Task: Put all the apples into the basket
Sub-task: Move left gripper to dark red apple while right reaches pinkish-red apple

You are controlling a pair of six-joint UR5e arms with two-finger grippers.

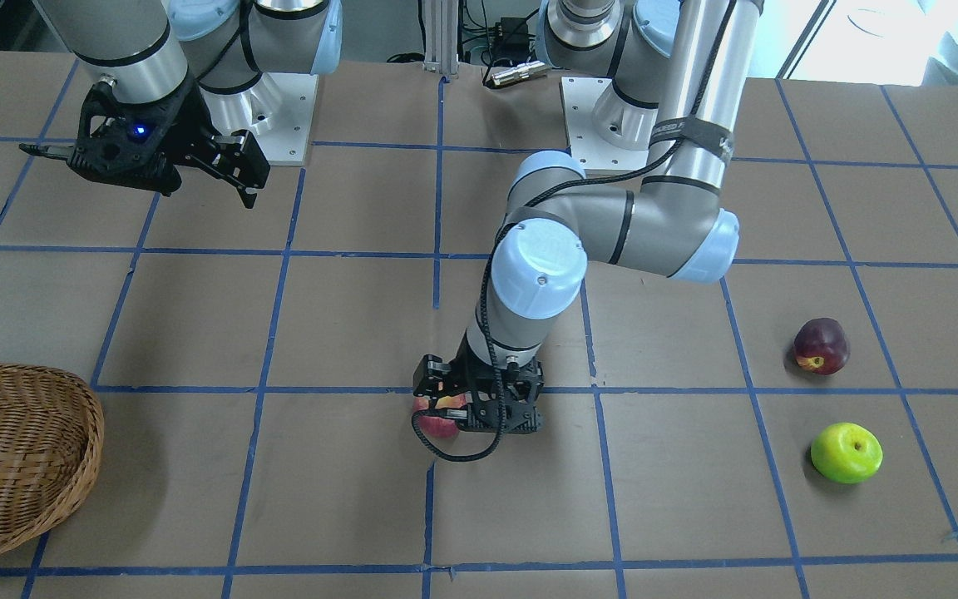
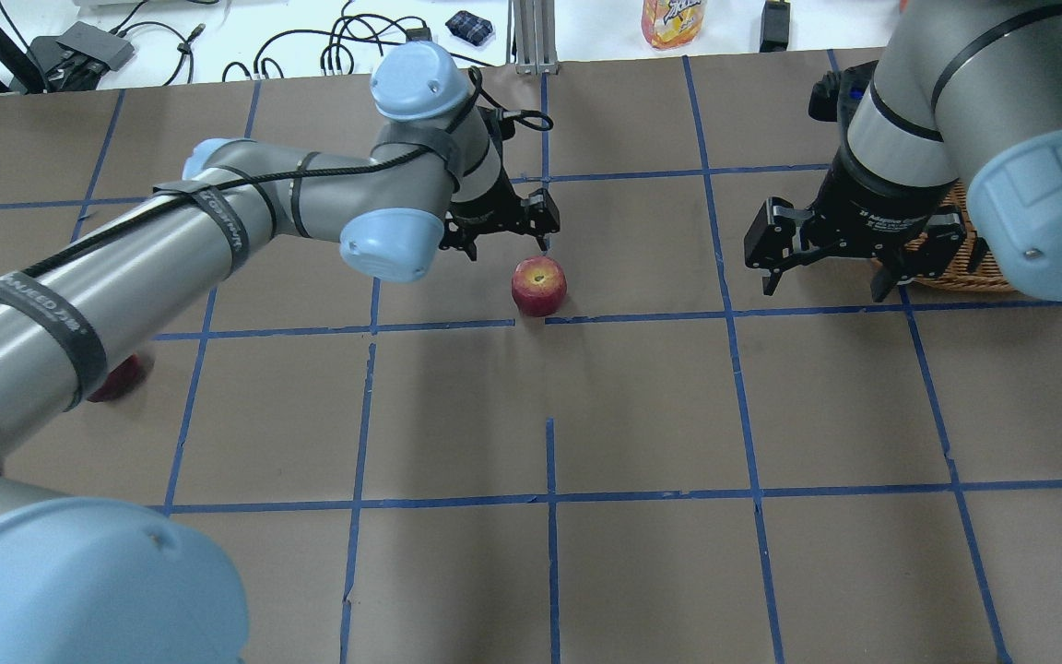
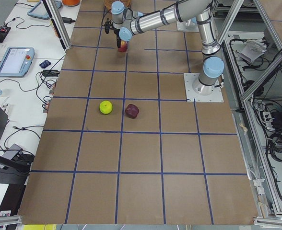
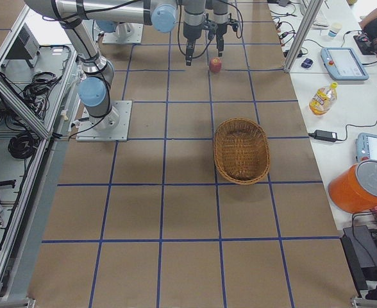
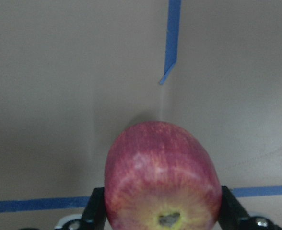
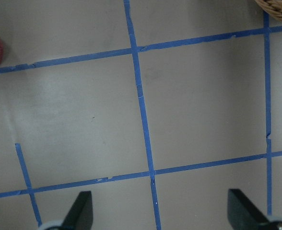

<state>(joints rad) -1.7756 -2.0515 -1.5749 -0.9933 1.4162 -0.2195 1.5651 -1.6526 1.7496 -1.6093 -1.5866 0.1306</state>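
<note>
The red apple [image 1: 439,423] [image 2: 538,286] rests on the paper near the table's middle. In the left wrist view my left gripper [image 5: 162,213] is open above the red apple [image 5: 162,177], not holding it. The maroon apple [image 1: 821,345] and the green apple [image 1: 846,452] lie apart on my left side. The wicker basket [image 1: 88,416] [image 4: 265,151] stands on my right side with nothing in it. My right gripper [image 2: 826,288] [image 6: 160,211] hangs open and empty above the table, between the red apple and the basket.
Brown paper with a blue tape grid [image 1: 437,249] covers the table. The arm bases [image 1: 604,125] stand at the robot's edge. Beyond the table's far edge are a bottle [image 4: 322,99], tablets [image 4: 344,63], cables and an orange bucket [image 4: 361,186].
</note>
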